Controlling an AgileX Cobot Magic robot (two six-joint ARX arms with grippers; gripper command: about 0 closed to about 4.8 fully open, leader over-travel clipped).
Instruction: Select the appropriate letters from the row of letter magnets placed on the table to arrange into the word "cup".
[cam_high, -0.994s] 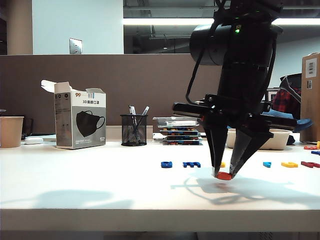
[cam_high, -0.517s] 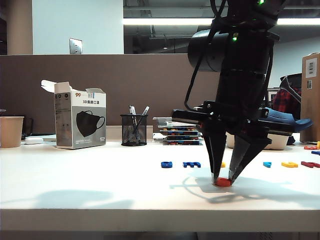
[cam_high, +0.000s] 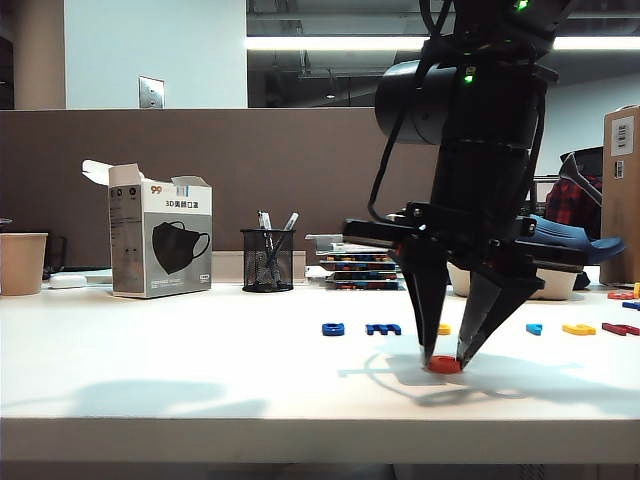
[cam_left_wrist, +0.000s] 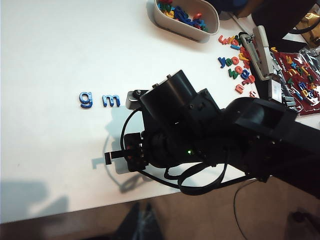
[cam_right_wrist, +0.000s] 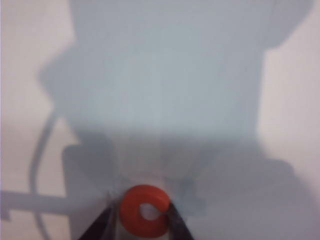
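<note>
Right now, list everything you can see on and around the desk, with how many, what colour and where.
Flat red plastic letter "c": one, red, on the white desk, between the right pincer's tips.
Dark blue plastic letters "g" and "m": two, side by side in the row.
Other row letters: yellow, light blue, red, at the exterior view's right.
Loose heap of letters: many, mixed colours, beside the white tub holding more.
Face-mask carton: one, white and grey, back left.
Black mesh pen cup: one, back centre.
Beige paper cup: one, far left.
Right pincer: black, pointing down, parted around the "c".
Left pincer: black, shut, at the left wrist view's bottom edge.
</note>
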